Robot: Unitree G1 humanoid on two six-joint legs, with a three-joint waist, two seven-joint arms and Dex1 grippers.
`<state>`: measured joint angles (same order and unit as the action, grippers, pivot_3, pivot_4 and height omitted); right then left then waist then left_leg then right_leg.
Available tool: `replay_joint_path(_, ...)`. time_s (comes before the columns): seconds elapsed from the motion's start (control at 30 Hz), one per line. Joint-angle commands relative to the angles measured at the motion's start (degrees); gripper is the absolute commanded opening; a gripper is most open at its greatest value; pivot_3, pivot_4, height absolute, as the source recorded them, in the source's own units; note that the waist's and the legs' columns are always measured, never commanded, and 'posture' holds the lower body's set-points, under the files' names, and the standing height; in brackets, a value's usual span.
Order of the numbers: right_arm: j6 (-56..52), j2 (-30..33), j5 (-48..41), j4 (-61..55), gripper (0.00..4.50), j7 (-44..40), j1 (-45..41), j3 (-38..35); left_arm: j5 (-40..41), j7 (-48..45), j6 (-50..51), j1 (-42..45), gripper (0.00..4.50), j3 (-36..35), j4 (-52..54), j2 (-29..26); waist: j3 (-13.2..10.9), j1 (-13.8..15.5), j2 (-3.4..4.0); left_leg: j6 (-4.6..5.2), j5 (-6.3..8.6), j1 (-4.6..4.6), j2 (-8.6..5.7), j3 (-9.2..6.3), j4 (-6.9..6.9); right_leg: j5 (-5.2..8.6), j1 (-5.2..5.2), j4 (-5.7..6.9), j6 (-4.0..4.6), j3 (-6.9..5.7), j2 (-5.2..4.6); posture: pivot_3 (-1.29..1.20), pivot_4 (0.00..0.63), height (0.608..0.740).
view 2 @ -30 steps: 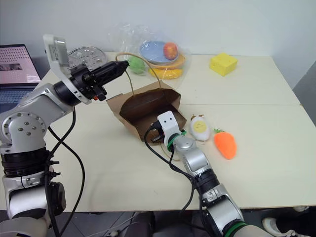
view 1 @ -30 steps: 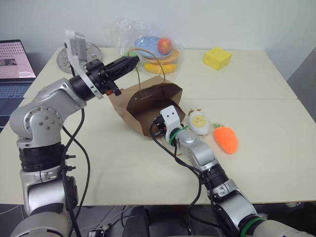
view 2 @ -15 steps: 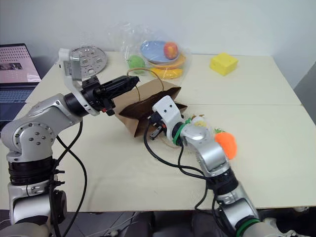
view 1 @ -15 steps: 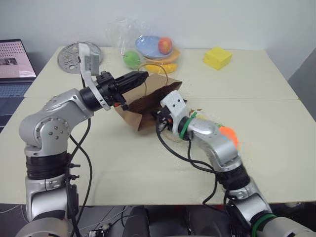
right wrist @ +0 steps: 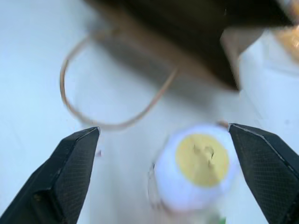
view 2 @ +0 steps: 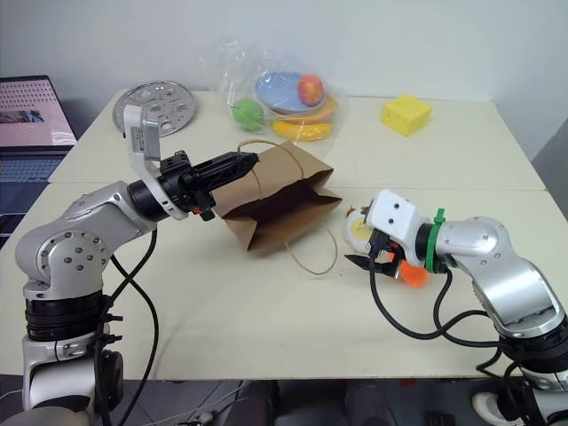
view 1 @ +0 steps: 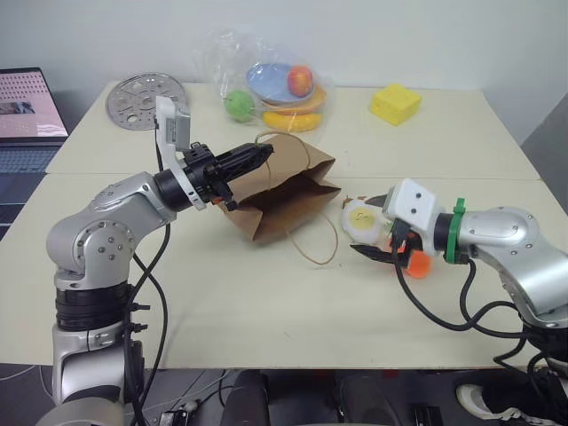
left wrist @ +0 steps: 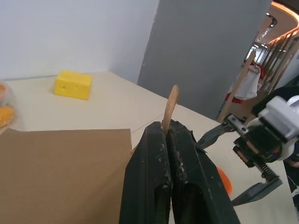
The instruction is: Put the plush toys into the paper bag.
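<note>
The left gripper (view 1: 264, 153) is clenched on one handle of the open brown kraft paper bag (view 1: 288, 191), pinching the thin tan twine between its black fingers and holding that side lifted off the cream table (view 1: 222, 311). The bag's other twine loop (view 1: 312, 238) trails on the table toward the right gripper (view 2: 368, 249), whose two black fingers (right wrist: 70, 172) stand wide apart, grasping nothing. Between them, seen from the right wrist, lies the white fried-egg plush toy with a yellow yolk face (right wrist: 198, 170), on the table just beside the bag's open mouth. The orange carrot plush toy (view 2: 411, 272) lies close beside the egg, partly hidden by the right gripper. Neither toy is in the bag.

Farther back on the table sit a clear plastic bag of glossy fruit (view 1: 275, 84), a yellow cube-like block (view 1: 394, 103) and a round perforated metal disc (view 1: 142, 89). An open laptop (view 1: 27, 115) stands off the table's left end.
</note>
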<state>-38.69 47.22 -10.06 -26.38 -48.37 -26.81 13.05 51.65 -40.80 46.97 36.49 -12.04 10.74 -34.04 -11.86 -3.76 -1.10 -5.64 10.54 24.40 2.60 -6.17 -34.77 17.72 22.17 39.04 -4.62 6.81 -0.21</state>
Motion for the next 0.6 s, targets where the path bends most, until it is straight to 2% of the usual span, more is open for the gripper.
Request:
replay_joint_path(0.03, 6.3, -2.4, 5.9, 3.9, 4.45, 3.2, 0.1, 3.8, 0.7, -0.6, -0.7, 1.5, 0.0, -1.4, 1.0, -0.6, 0.0, 0.0, -0.01, 0.0, 0.0, 0.01, 0.0, 0.0, -0.02, 0.0, 0.0, 0.0, 0.0, 0.01, 0.0, 0.0, 0.15, 0.74)
replay_joint_path(0.23, 14.7, -4.2, 18.0, 14.1, 4.45, 8.7, -0.6, 8.8, 0.8, -0.7, -0.4, 1.2, 0.0, -1.4, 1.6, -0.9, 0.0, 0.4, -0.01, -0.01, -0.01, 0.02, -0.02, 0.0, -0.09, -0.03, -0.02, 0.0, -0.04, 0.02, -0.01, 0.0, 0.15, 0.74)
replay_joint_path(0.27, 15.9, -4.1, 20.0, 15.4, 4.09, 9.5, -0.8, 9.3, 0.8, -0.7, -0.4, 1.2, 0.0, -1.5, 1.7, -1.0, 0.0, 0.5, -0.01, -0.01, -0.01, 0.02, -0.02, -0.01, -0.09, -0.03, -0.02, 0.0, -0.04, 0.01, -0.01, 0.0, 0.15, 0.74)
replay_joint_path(0.3, 16.9, -4.2, 21.4, 16.2, 3.93, 9.9, -0.9, 9.5, 0.8, -0.6, -0.4, 1.1, 0.0, -1.5, 1.7, -1.0, 0.0, 0.5, -0.01, -0.01, -0.01, 0.02, -0.02, -0.01, -0.09, -0.04, -0.02, 0.01, -0.03, 0.01, -0.01, 0.0, 0.15, 0.74)
replay_joint_path(0.6, 19.1, -7.2, 22.6, 18.1, 0.77, 11.0, -1.6, 5.8, 1.4, -0.5, 0.0, 1.3, 0.0, -2.1, 1.7, -1.4, 0.0, 0.5, -0.02, -0.02, -0.01, 0.02, -0.02, -0.05, -0.1, -0.04, -0.04, 0.03, -0.03, -0.02, -0.01, 0.0, 0.15, 0.74)
